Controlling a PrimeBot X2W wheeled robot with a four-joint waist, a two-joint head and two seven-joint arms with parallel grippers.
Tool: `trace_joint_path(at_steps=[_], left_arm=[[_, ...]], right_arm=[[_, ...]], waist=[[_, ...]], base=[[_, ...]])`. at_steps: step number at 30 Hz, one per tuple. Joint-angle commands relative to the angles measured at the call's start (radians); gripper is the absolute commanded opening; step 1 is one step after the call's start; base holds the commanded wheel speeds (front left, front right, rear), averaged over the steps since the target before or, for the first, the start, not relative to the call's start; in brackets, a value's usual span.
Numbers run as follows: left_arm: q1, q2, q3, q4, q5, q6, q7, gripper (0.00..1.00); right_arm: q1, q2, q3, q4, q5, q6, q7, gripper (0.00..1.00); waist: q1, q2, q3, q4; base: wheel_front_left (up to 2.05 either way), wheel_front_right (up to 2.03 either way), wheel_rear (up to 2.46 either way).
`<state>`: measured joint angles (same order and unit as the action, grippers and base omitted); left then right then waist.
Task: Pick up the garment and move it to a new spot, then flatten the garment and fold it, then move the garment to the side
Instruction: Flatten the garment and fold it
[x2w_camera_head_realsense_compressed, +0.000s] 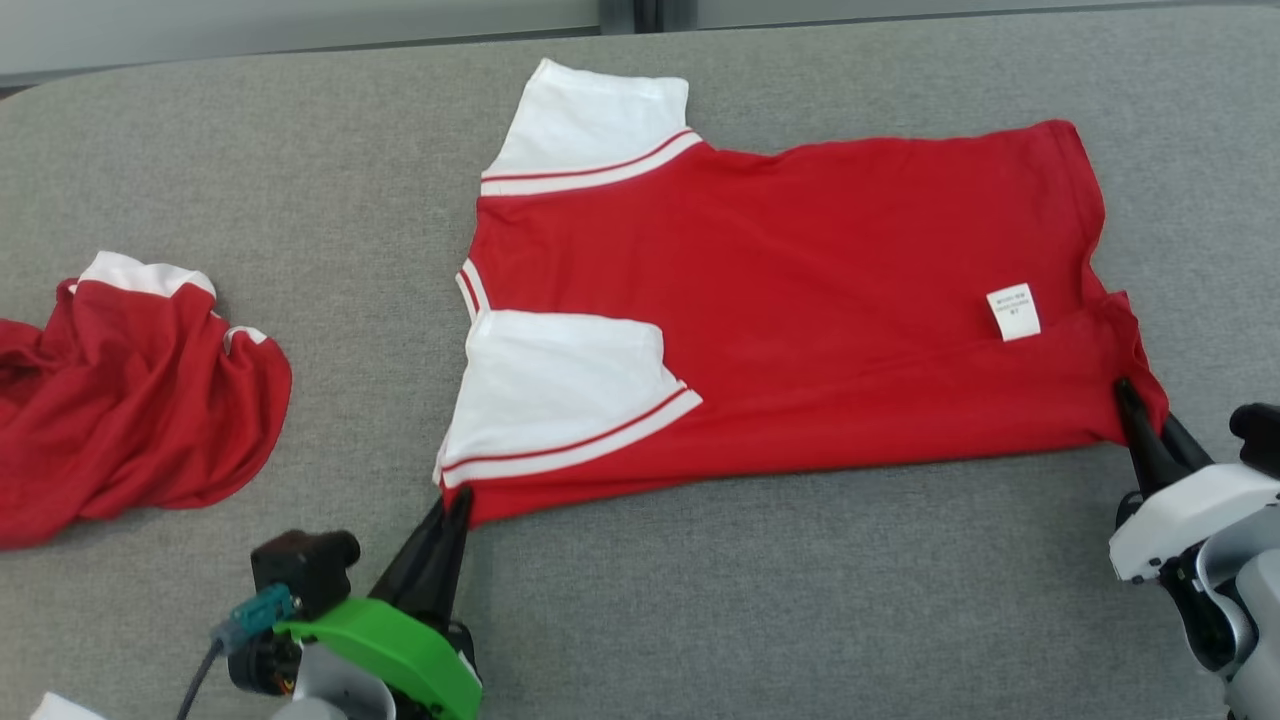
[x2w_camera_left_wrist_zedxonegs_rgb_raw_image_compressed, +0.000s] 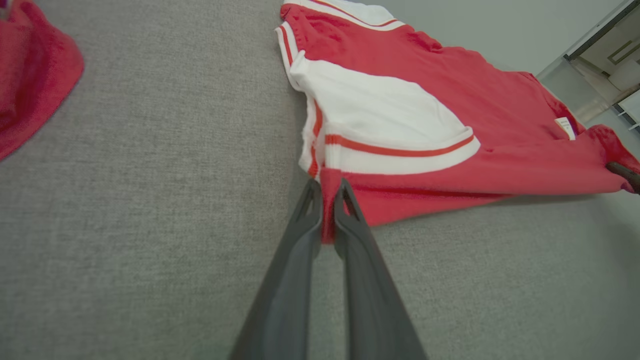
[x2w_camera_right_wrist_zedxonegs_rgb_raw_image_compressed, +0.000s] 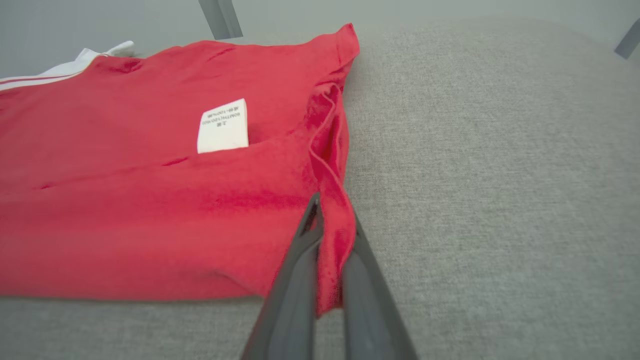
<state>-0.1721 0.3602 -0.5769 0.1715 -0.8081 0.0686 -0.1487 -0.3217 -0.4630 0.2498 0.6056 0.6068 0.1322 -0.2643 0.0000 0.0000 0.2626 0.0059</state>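
Red cloth pinched at both near corners: the danger is a slipped or lopsided grip.

The red garment (x2w_camera_head_realsense_compressed: 800, 300) lies spread near the middle of the grey table (x2w_camera_head_realsense_compressed: 700, 620), with its white sleeves (x2w_camera_head_realsense_compressed: 560, 400) towards the robot's left and its white label (x2w_camera_head_realsense_compressed: 1013, 312) facing up. The left gripper (x2w_camera_head_realsense_compressed: 455, 505) is clamped on the near corner just below the sleeve. The right gripper (x2w_camera_head_realsense_compressed: 1130, 400) is closed on a bunched hem corner at the other end. Each grip takes only a narrow bite of cloth, so pulling the arms apart could probably tug a corner free. The right grip may hold just one layer, which would let the rest sag. Uneven lifting would likely skew the fold or flip the sleeve out. A second, crumpled red garment (x2w_camera_head_realsense_compressed: 130, 400) lies well apart on the left and could get snagged if the carry goes that way.
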Motion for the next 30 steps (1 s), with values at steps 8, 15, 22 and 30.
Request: trace_joint_path(at_steps=[8,15,22,30], left_arm=[[0.179,0.048,-0.019,-0.113,-0.021,0.065,0.024,0.00],[0.210,0.060,-0.049,-0.154,-0.017,0.081,0.068,0.00],[0.161,0.042,-0.092,-0.114,0.022,0.084,0.098,0.22],[0.175,0.046,-0.080,-0.171,0.027,0.115,0.085,1.00]], right_arm=[[0.136,-0.052,0.014,-0.052,0.059,-0.003,0.000,0.00],[0.192,-0.052,-0.007,-0.068,0.048,-0.003,0.000,0.00],[0.186,-0.041,-0.043,-0.057,-0.004,-0.002,0.000,1.00],[0.241,-0.026,-0.137,-0.151,-0.084,-0.002,0.000,1.00]], waist=[[0.0000,0.0000,-0.049,-0.044],[0.0000,0.0000,-0.043,-0.030],[0.0000,0.0000,-0.053,-0.020],[0.0000,0.0000,-0.075,-0.021]], base=[[0.00,0.00,0.00],[0.00,0.00,0.00],[0.00,0.00,0.00],[0.00,0.00,0.00]])
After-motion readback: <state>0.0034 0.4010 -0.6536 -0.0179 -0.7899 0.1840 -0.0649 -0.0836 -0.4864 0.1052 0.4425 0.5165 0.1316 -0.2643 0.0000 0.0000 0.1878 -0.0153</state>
